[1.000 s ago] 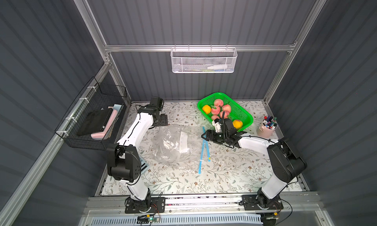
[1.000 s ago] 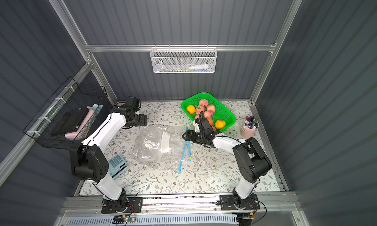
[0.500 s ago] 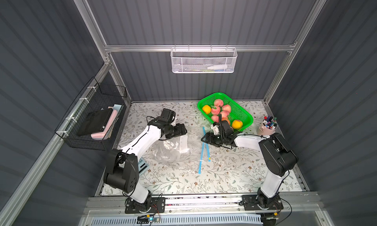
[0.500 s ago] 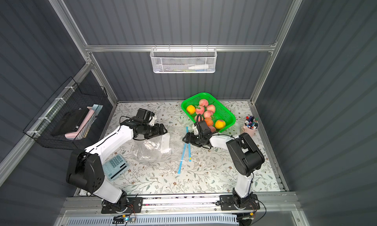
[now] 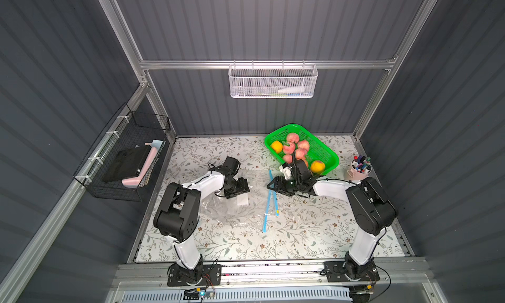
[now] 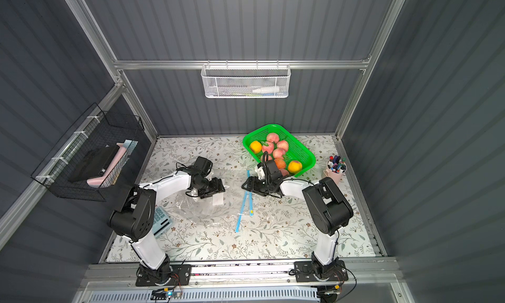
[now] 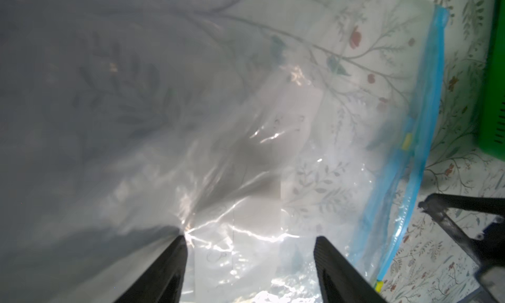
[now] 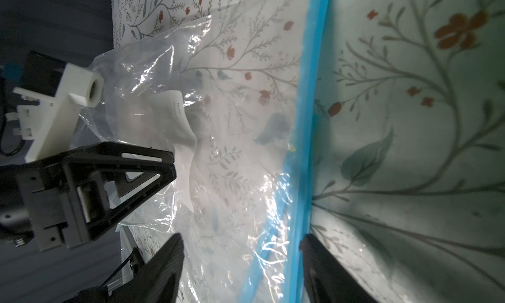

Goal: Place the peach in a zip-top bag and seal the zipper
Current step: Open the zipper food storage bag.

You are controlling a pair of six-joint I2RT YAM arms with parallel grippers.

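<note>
Bag-opening step, by appearance. Clear, crumpled plastic zip-top bag (image 5: 232,206) flat on the floral table mat (image 5: 300,233). Left gripper (image 7: 250,240) spread wide over the bag's film, right gripper (image 8: 241,237) spread wide astride the bag's blue zipper strip (image 8: 303,151), nothing pinched by either. Round pink peaches (image 5: 292,137) not yet picked, in the green plastic basket (image 5: 329,154) just beyond the bag's zipper edge. Likely next: pinching one lip each and parting the mouth without dragging the bag.
</note>
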